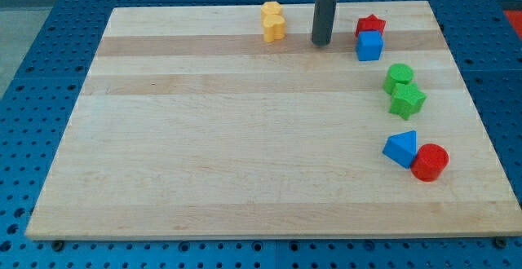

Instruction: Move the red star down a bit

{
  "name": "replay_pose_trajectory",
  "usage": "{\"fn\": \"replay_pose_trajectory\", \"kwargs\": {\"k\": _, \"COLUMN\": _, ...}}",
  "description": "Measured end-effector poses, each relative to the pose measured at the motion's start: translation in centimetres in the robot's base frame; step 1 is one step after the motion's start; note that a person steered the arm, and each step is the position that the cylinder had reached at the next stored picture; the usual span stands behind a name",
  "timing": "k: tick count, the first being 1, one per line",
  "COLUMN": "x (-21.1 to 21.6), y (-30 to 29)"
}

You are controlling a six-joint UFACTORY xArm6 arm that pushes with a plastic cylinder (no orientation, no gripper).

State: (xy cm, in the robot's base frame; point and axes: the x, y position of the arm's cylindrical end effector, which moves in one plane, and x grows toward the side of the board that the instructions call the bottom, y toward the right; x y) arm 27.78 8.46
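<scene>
The red star (370, 24) lies near the board's top right, touching the blue cube (369, 46) just below it. My rod comes down from the view's top and my tip (321, 43) rests on the board to the left of the red star and blue cube, apart from them. Two yellow blocks, one (271, 10) above the other (274, 28), sit left of the tip.
A green cylinder-like block (399, 77) and a green star (407, 100) touch at the right. A blue triangle (400, 148) and a red cylinder (430, 162) touch at the lower right. The wooden board (245, 138) lies on a blue perforated table.
</scene>
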Motion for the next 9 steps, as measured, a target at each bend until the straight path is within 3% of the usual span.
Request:
{"fn": "replay_pose_trajectory", "kwargs": {"k": 2, "x": -5.8, "y": 2.6}}
{"fn": "replay_pose_trajectory", "kwargs": {"k": 4, "x": -5.0, "y": 11.6}}
{"fn": "replay_pose_trajectory", "kwargs": {"k": 7, "x": -1.6, "y": 12.0}}
{"fn": "replay_pose_trajectory", "kwargs": {"k": 9, "x": -1.3, "y": 6.4}}
